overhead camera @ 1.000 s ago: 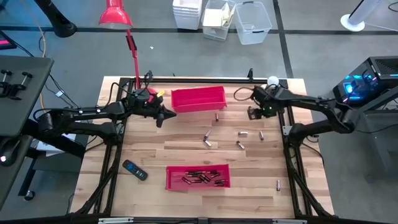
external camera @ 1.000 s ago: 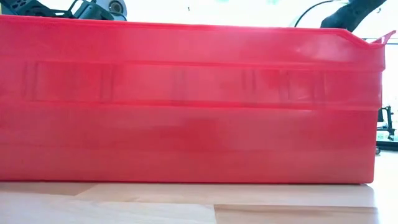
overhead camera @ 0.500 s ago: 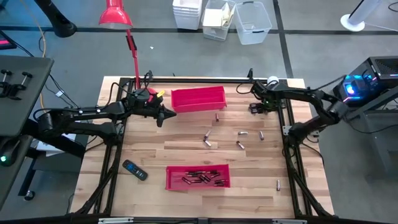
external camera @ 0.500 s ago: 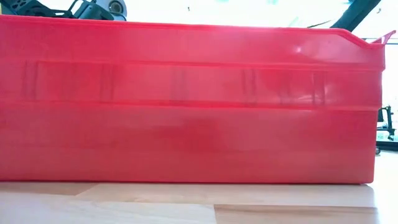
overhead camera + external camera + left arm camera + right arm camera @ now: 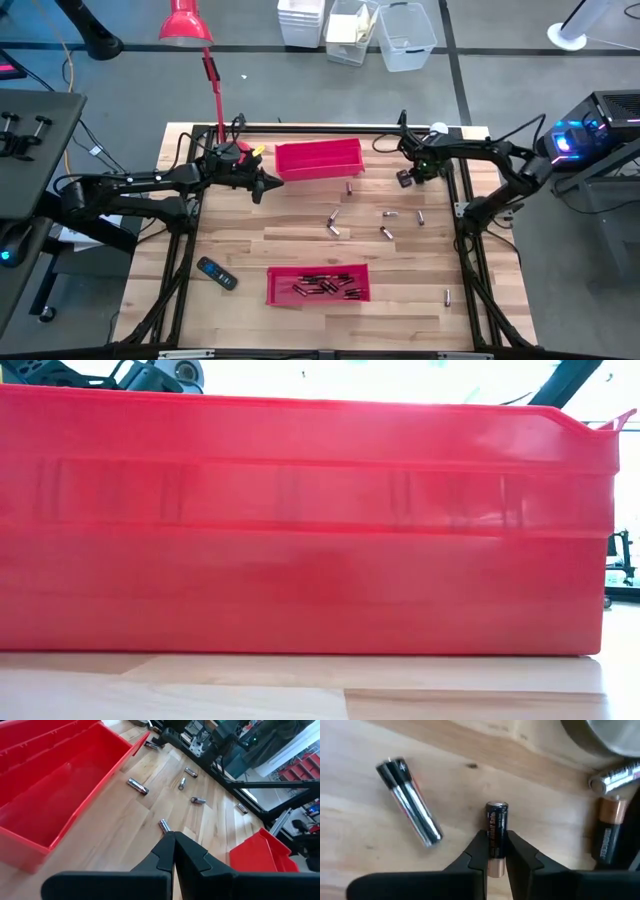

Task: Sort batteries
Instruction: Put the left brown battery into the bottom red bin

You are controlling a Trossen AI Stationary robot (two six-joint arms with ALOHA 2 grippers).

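Loose batteries lie scattered on the wooden table between two red trays. The far tray shows no batteries inside; the near tray holds several. My right gripper points down at the table's far right, shut on a black, copper-ended battery. A silvery battery lies beside it, with two more close by. My left gripper hangs shut and holding nothing, left of the far tray. My right gripper pinches the black battery's two long sides between its two fingers, near the copper end. The fingers come from above, pointing down, and lie across the battery. It lies flat on the wood.
A black handset lies near the table's left edge. One stray battery lies at the near right. A red lamp stands beyond the far left corner. In the low view the near tray's wall fills the picture.
My right arm has swung its forearm toward the table's far edge and lowered its gripper onto the batteries at the far right.
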